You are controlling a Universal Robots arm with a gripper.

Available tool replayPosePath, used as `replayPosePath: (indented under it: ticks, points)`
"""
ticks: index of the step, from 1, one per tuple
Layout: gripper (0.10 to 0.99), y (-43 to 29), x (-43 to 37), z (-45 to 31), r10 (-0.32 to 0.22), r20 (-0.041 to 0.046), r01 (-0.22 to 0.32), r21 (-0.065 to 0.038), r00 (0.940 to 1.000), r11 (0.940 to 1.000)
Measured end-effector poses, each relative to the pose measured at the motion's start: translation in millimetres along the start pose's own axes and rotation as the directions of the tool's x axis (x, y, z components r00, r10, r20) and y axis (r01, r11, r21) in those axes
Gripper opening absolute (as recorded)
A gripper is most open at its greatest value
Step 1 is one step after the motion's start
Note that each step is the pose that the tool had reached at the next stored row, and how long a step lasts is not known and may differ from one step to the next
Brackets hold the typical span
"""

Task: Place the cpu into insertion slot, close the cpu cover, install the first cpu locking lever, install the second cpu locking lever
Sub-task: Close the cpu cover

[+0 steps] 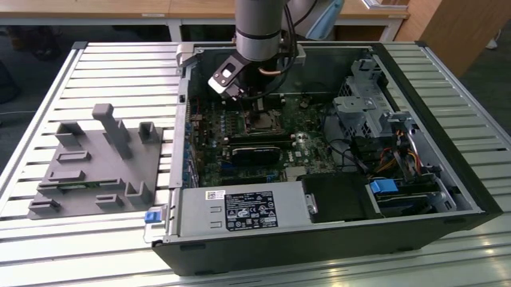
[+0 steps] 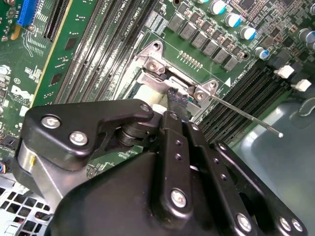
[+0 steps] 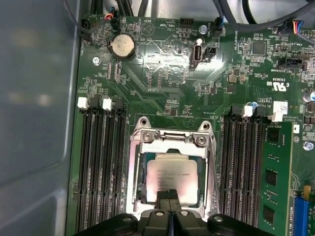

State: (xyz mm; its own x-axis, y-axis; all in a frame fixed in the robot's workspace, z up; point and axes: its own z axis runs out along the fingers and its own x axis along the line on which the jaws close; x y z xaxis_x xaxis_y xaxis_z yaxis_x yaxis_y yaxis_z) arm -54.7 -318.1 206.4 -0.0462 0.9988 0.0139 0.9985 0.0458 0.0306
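The cpu [image 3: 172, 172] sits in the insertion slot [image 3: 142, 169], framed by the cpu cover [image 3: 133, 167]. The pincer [image 3: 170, 195] hovers at the slot's edge, fingertips pressed together and gripping nothing. A thin locking lever [image 2: 246, 115] juts out beside the slot.

cpu [image 3: 171, 173]: top looked dull grey metal
cpu cover [image 3: 135, 169]: looked bright, shiny metal
gripper [image 3: 170, 195]: looked matt black, smooth

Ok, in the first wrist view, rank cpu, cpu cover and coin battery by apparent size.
cpu cover, largest
cpu
coin battery, smallest
All sit on the same board, so nearness barely matters.
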Motion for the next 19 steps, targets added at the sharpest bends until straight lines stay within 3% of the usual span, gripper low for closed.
replayPosePath:
  ticks: [12, 16, 19]
  points:
    - [0.106, -0.2, -0.1, 5.3, 0.0, 0.0002, 0.0, 0.0, 1.0, 1.0]
    - [0.106, 3.6, -0.3, 6.0, 0.0, -0.0001, 0.0, 0.0, 1.0, 1.0]
    - [0.106, 5.7, -0.2, 6.1, 0.0, -0.0089, 0.0, -0.001, 1.0, 1.0]
